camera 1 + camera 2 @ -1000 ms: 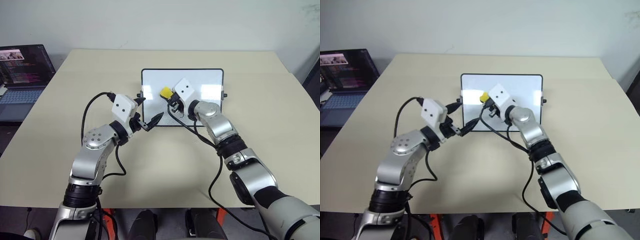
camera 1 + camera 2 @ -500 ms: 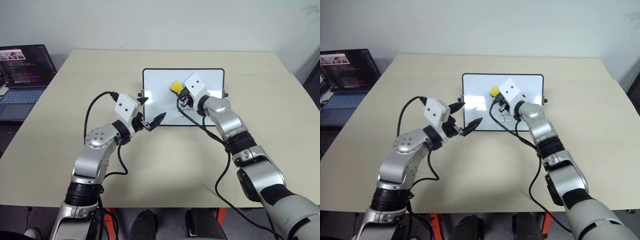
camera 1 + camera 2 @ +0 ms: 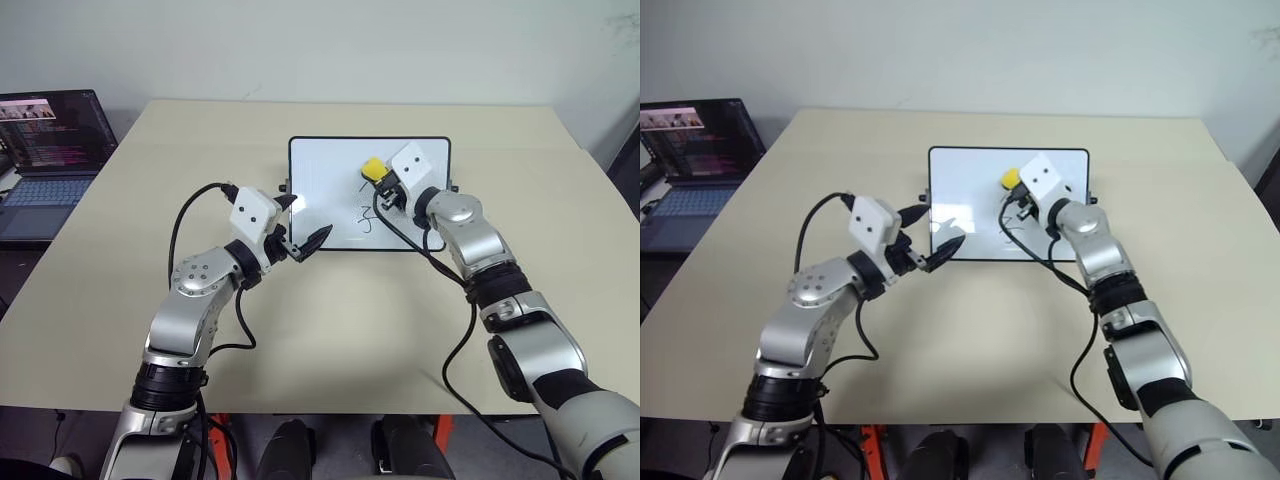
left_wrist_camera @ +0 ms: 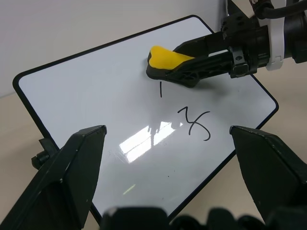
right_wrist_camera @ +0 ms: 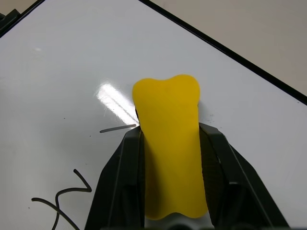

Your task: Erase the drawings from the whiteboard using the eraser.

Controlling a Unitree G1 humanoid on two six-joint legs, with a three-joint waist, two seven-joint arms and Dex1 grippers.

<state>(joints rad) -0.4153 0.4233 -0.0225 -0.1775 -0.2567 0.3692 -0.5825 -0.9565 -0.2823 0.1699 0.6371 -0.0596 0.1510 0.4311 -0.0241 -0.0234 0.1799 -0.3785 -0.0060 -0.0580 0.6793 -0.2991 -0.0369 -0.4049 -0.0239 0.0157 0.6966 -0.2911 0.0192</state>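
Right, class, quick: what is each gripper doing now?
Left gripper: open, holding nothing.
Right gripper: shut on the eraser, against the whiteboard.

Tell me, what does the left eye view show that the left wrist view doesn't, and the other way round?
The left eye view takes in the laptop, the tan table and the left claw, open at the whiteboard's near left corner. The left wrist view makes the drawings legible: a short stroke beside the eraser and a squiggle further along the board. Both show the right claw shut on the yellow eraser, on the board.
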